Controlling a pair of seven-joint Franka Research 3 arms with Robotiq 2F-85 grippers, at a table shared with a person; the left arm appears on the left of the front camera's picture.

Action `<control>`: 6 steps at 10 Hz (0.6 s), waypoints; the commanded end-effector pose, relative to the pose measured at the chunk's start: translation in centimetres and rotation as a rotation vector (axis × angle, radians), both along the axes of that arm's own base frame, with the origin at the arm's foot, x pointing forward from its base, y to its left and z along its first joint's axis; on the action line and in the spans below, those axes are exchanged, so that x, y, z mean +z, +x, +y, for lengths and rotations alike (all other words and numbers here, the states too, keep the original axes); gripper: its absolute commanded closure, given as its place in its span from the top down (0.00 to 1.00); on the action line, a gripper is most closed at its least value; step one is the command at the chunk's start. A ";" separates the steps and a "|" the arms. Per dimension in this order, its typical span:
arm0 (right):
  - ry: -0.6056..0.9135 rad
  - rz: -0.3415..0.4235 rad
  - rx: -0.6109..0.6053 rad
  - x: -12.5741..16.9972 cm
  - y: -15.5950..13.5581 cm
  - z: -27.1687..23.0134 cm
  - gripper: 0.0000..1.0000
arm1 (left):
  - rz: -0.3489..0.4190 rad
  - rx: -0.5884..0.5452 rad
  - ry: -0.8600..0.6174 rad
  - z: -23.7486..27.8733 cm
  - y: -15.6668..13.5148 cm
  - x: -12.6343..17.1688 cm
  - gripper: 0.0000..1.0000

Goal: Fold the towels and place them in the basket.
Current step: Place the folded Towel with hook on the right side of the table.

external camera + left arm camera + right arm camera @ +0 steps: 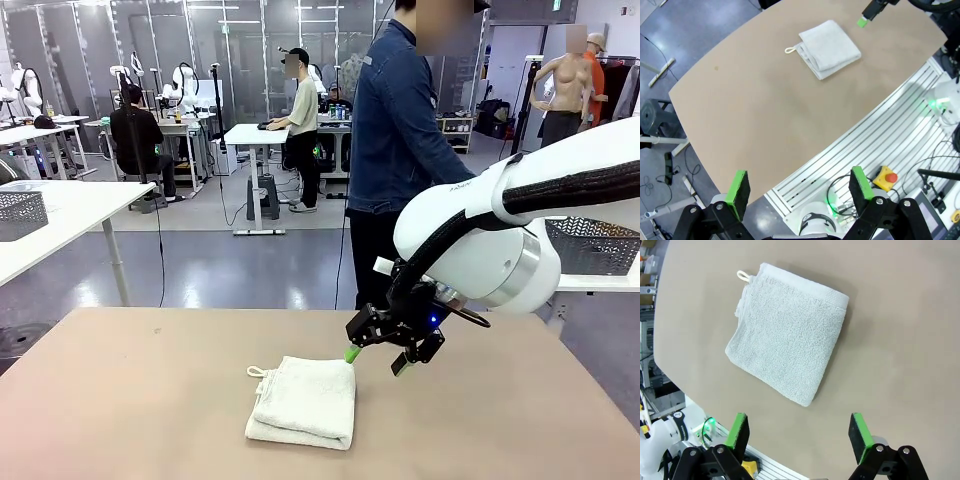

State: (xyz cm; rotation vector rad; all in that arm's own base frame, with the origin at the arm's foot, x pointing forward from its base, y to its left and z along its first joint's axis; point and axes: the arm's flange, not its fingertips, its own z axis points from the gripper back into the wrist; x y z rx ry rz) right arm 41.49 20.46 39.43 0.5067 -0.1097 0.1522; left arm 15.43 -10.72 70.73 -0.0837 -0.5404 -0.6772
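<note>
Wide and empty, my left pincer point(799, 187) hangs over the near edge of the plain tan counter point(765, 115), well apart from the pale off-white terry hand towel point(303, 402), which lies folded into a thick square near the counter's middle, its small corner loop point(258, 372) poking out to the left. Soft, light and floppy by the look of it, it would likely come unfolded if pinched by one corner, so I'd bite all the layers at the right-hand edge, just beside which my right pincer point(376, 360) hovers, jaws spread wide, holding nothing.
</note>
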 end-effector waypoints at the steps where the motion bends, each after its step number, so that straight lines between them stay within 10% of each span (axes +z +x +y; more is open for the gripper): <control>1: -0.024 0.006 -0.020 0.4 0.2 0.2 1.00 | -0.007 -0.006 0.000 -0.1 0.1 0.1 1.00; 6: -0.024 0.006 -0.020 0.4 0.2 0.2 1.00 | -0.007 -0.006 0.000 -0.1 0.1 0.1 1.00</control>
